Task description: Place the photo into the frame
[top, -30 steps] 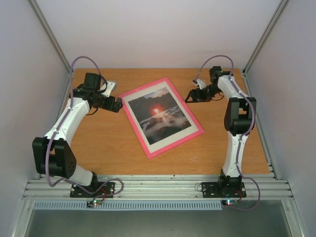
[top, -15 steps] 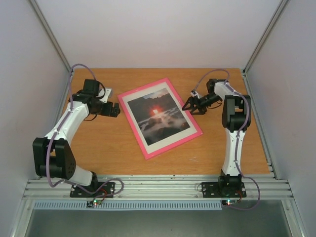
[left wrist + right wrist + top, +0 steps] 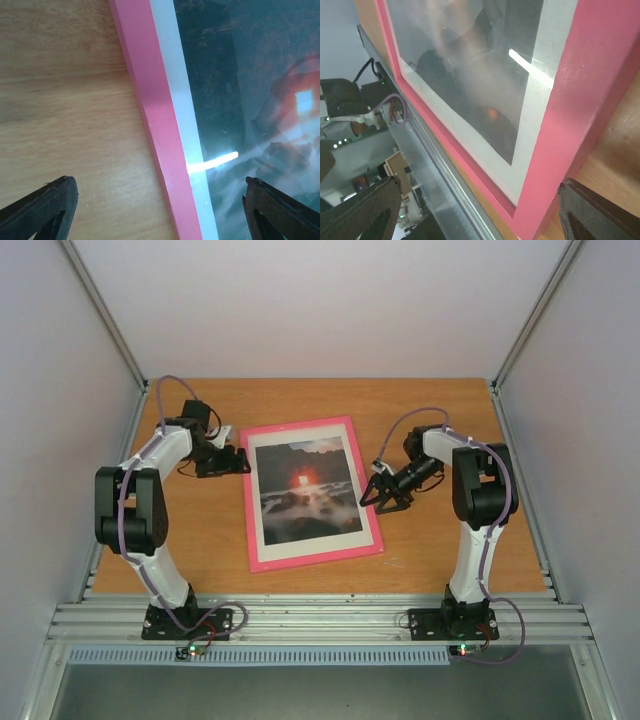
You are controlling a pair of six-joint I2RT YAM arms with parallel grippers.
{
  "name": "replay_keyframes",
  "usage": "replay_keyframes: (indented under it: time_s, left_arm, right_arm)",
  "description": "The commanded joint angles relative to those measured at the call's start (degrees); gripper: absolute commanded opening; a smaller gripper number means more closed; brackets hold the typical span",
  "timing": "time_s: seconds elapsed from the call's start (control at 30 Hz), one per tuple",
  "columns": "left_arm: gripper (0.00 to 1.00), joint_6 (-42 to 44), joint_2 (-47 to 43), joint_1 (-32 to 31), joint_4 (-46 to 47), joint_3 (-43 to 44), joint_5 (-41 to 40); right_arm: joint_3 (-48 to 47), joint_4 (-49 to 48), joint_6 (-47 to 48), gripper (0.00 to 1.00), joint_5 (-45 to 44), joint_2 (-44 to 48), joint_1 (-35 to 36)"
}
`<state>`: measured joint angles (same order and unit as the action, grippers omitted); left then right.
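Frame (image 3: 310, 561) and photo (image 3: 305, 485) lie flat on the table (image 3: 200, 540) in the top view, right between your two grippers. The photo sits inside the pink rim, picture side up. Your left gripper (image 3: 232, 462) has one side of the frame just past its tips. Your right gripper (image 3: 373, 499) has the other side right at its tips, and its jaws look spread apart.

From the left wrist, the fingertips (image 3: 52, 200) are spread wide with nothing held. The pink rim runs up between them. The photo shines under the clear pane, next to the other tip.

From the right wrist, both tips are wide too and hold nothing. The pink rim and the photo's white border lie between them.

I think the frame is light and stiff, but thin. The pane looks slippery and could crack or get marked. So take hold at the pink rim, one jaw outside and one on top, and squeeze softly. Keep off the pane.
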<state>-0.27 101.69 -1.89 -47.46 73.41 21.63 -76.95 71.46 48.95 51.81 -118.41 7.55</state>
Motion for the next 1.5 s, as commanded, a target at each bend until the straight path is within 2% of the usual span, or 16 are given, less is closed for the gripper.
replay_keyframes:
  time_s: [0.0,0.13,0.3,0.47,0.6,0.87,1.47]
  left_arm:
    - [0.88,-1.1,3.3,0.3,-0.9,3.1,0.1]
    - [0.76,-0.2,5.6,0.2,-0.8,3.0,4.3]
    - [0.63,0.1,8.9,-1.6,0.1,2.7,5.8]
    - [0.55,0.1,11.5,-4.8,0.4,4.0,5.9]
    - [0.49,0.1,13.0,-6.6,0.8,4.8,6.2]
    - [0.45,0.1,14.6,-7.9,1.9,6.0,6.0]
    - [0.41,0.1,12.5,-8.5,4.0,1.7,6.9]
  right_arm:
    - [-2.0,0.4,1.7,0.86,-0.3,2.2,-1.5]
    - [-5.1,-0.7,-0.9,0.85,-0.8,0.2,-2.5]
    - [-5.7,-1.5,-2.1,0.85,0.0,-1.7,-2.7]
    - [-4.4,-1.8,-1.3,0.83,0.1,-2.2,-2.7]
    - [-3.1,-0.3,1.2,0.76,-0.1,-2.2,-2.7]
    - [0.3,3.3,5.5,0.66,-0.7,-2.1,-1.8]
    - [6.4,0.6,4.4,0.65,-3.6,0.7,0.0]
